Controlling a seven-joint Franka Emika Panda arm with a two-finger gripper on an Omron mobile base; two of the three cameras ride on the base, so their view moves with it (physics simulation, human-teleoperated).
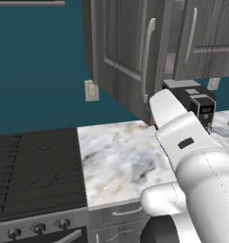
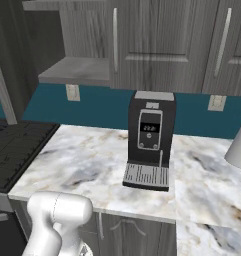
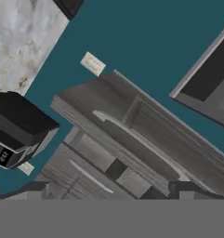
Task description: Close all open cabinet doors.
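One grey wood-grain cabinet door (image 1: 117, 52) stands swung out from the wall cabinet toward me, its long silver handle (image 1: 147, 61) facing left. The door to its right (image 1: 206, 38) sits flush. From the right base view, the open compartment shows a bare shelf (image 2: 77, 71) beside two flush doors (image 2: 157, 45). In the hand view the open door (image 3: 169, 135) runs diagonally just beyond my gripper (image 3: 113, 190), whose dark fingertips (image 3: 35, 188) stand wide apart, open and empty. My white arm (image 1: 182, 137) reaches up under the open door.
A black coffee machine (image 2: 149, 140) stands on the marble counter (image 2: 82, 165) under the cabinets. A black stove (image 1: 35, 166) lies left of the counter. Wall outlets (image 1: 91, 90) sit on the teal backsplash. A pale object (image 2: 239, 142) stands at the counter's right edge.
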